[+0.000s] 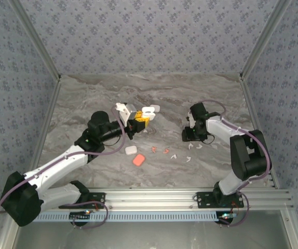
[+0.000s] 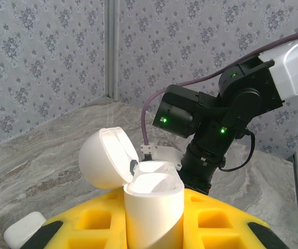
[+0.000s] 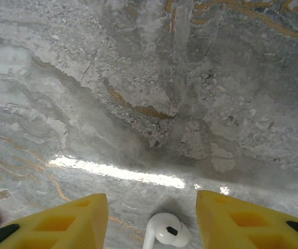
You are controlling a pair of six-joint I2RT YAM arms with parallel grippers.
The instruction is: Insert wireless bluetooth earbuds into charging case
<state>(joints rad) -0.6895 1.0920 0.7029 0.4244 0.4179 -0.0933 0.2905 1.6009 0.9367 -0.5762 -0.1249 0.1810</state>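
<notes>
A grey marble-patterned table (image 1: 154, 93), veined in white and streaked here and there with rust-brown, sits boxed in on three sides by walls. The back wall (image 1: 149, 31), the left wall (image 1: 9, 93) and the right wall (image 1: 289, 78) all rise from the table's edges, papered in pale blue-grey with a repeating floral motif. Slim metal posts mark the two far corners of the table, one on the left (image 1: 35, 36) and one on the right (image 1: 263, 36). Along the table's near edge runs a ribbed aluminium rail (image 1: 154, 197), with a white slotted strip (image 1: 154, 215) just in front of it. A bright band of light reflects off the polished table surface.
</notes>
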